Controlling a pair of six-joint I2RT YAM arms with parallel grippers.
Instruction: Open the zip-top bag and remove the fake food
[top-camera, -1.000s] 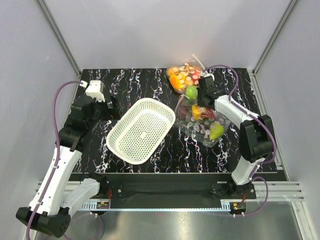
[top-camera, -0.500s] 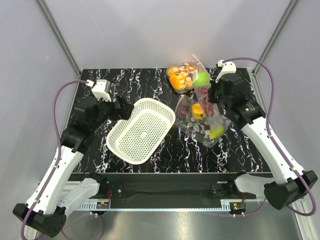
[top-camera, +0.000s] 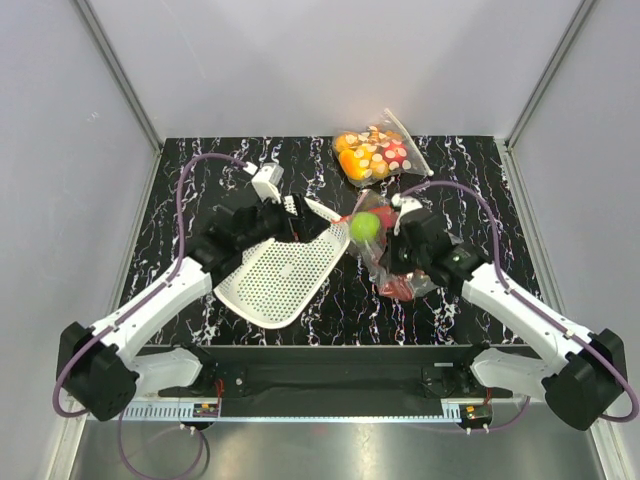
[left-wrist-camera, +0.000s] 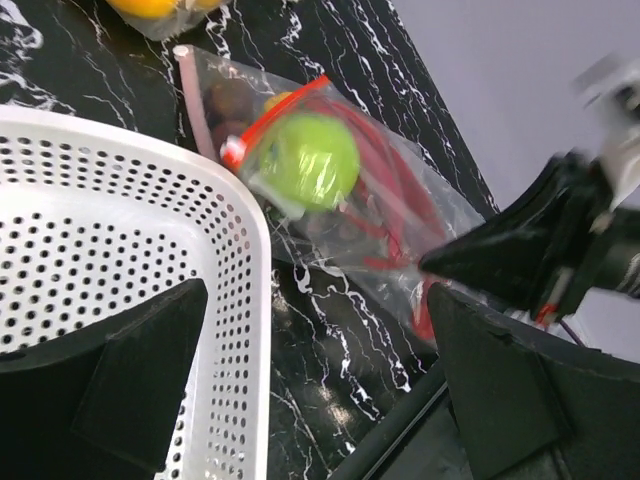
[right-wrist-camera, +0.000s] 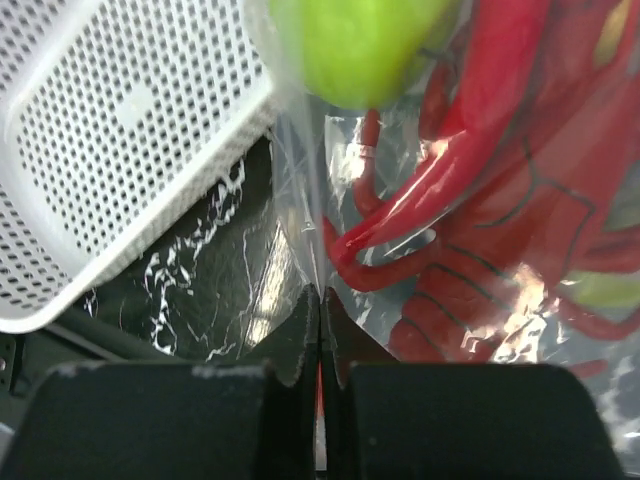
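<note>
Right jaws (right-wrist-camera: 320, 296) are clenched tight, nipping a fold of clear film on the zip-top bag (left-wrist-camera: 400, 232). Dead ahead at 12 o'clock hangs the green apple (right-wrist-camera: 350, 45), and the red lobster (right-wrist-camera: 480, 220) sprawls inside the plastic out at 2 o'clock. Left jaws (left-wrist-camera: 315, 390) are spread wide and released, hovering over the rim of the white basket (left-wrist-camera: 120, 230). The bag lies just beyond them at 12 to 1 o'clock, with its orange-red zip strip (left-wrist-camera: 275, 110) facing the basket. From overhead the bag sits mid-tabletop (top-camera: 200, 170), at 3 o'clock off the basket. Half a second back the apple was up by the polka-dotted bag (top-camera: 375, 155) at the tabletop's 12 o'clock; it has come down to the centre. Meanwhile the left arm has swung in from 9 o'clock across the basket.
</note>
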